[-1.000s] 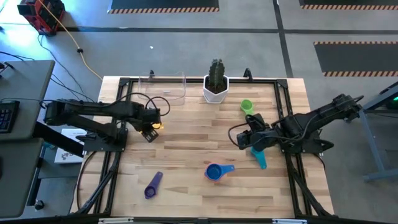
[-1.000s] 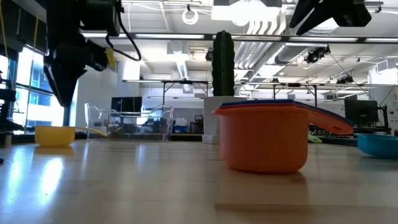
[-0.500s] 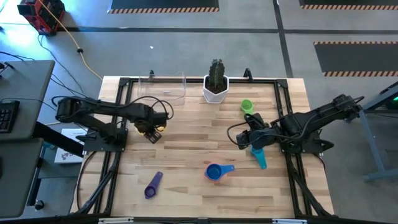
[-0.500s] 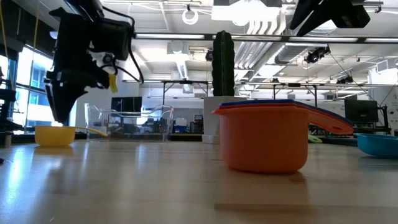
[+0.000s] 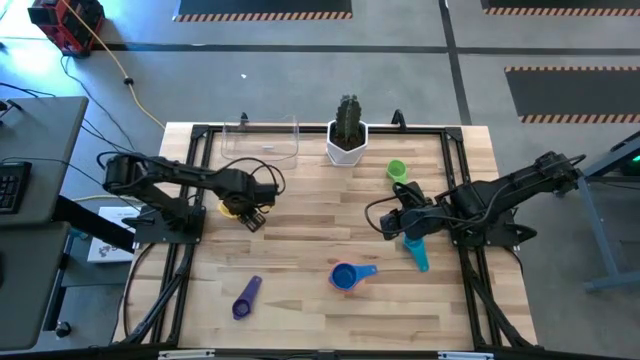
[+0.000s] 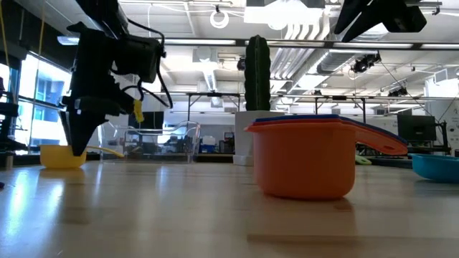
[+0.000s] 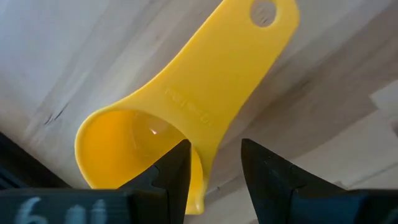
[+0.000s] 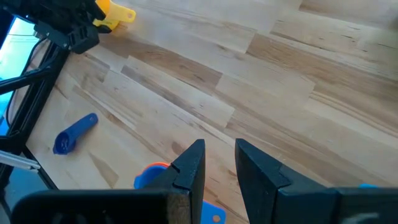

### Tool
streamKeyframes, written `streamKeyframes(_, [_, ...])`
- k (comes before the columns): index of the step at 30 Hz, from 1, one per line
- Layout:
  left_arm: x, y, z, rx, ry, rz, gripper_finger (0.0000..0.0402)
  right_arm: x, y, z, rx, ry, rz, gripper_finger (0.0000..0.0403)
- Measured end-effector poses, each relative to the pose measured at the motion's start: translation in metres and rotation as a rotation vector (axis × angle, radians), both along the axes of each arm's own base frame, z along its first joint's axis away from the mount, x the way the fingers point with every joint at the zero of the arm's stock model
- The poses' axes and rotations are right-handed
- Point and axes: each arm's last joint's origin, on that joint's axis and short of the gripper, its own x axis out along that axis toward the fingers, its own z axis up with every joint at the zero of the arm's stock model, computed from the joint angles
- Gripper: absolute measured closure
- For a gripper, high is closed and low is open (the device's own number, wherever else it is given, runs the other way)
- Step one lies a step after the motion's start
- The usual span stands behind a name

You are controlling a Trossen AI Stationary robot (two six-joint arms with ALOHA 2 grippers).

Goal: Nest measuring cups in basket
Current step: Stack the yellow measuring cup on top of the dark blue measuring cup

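**Left tool drops over the yellow cup**

Your left tool (image 5: 243,207) has come down a little since a second ago. From above, it sits over the yellow cup (image 5: 229,208), in front of the clear basket (image 5: 262,139); your right tool (image 5: 393,221) waits near the teal cup (image 5: 417,256). At bench level, fingers point down beside the yellow cup. Left wrist: fingers (image 7: 174,171) apart, straddling its handle. Right wrist: fingers (image 8: 189,165) slightly apart, empty.

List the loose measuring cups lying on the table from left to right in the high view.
Yellow cup → purple cup → blue-and-orange stack → green cup → teal cup.
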Motion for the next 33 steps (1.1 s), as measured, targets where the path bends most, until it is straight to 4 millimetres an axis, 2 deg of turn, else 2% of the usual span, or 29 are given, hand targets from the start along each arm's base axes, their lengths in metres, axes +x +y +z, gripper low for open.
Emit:
streamKeyframes(5, [0.003, 0.000, -0.009, -0.008, 0.040, -0.026, 0.0283, 0.000, 0.000, 0.000, -0.003, 0.001, 0.004, 0.0323])
streamKeyframes(15, [0.005, -0.002, -0.012, -0.010, 0.053, -0.055, 0.0386, 0.000, 0.000, 0.000, -0.006, 0.001, 0.008, 0.0323])
streamKeyframes(18, [0.008, -0.006, -0.009, -0.022, 0.043, -0.091, 0.0392, 0.001, 0.000, 0.000, -0.004, -0.006, 0.007, 0.0323])
streamKeyframes(24, [0.024, -0.022, 0.010, -0.077, -0.023, -0.104, 0.0388, 0.001, 0.000, 0.001, -0.003, -0.028, -0.025, 0.0323])
streamKeyframes(33, [0.064, -0.066, 0.062, -0.075, -0.274, -0.150, 0.0384, 0.004, 0.001, -0.001, 0.014, -0.033, -0.062, 0.0323])
